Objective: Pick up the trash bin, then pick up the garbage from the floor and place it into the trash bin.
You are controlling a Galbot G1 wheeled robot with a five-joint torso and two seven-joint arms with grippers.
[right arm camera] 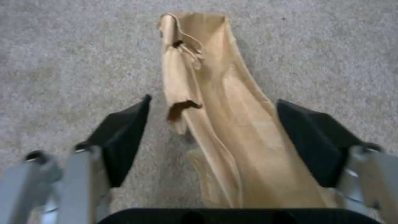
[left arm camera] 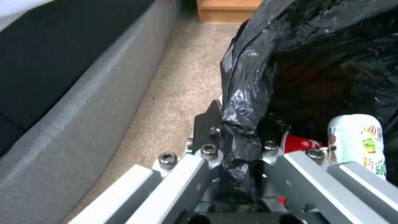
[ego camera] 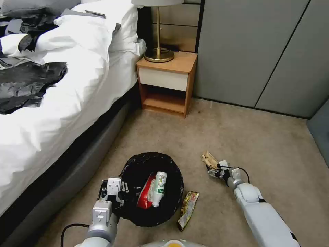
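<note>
The trash bin (ego camera: 137,165), lined with a crinkly black bag, stands on the carpet in front of me. My left gripper (ego camera: 114,196) is shut on its near-left rim; the left wrist view shows the bag (left arm camera: 311,62) pinched in that gripper (left arm camera: 232,133). Inside lie a white green-labelled bottle (ego camera: 158,188) (left arm camera: 358,140) and a red wrapper (ego camera: 145,198) (left arm camera: 300,143). Crumpled brown paper (ego camera: 209,159) (right arm camera: 224,102) lies on the floor right of the bin. My right gripper (ego camera: 211,170) (right arm camera: 213,101) is open, one finger on each side of it. A yellow foil wrapper (ego camera: 187,205) lies by the bin.
A white-sheeted bed (ego camera: 68,103) with a grey base (ego camera: 75,168) (left arm camera: 83,102) runs along the left, black plastic bags (ego camera: 24,84) on it. A wooden nightstand (ego camera: 168,82) with a brass lamp (ego camera: 158,51) stands behind. Grey wardrobe doors (ego camera: 260,51) close the back. Open carpet lies to the right.
</note>
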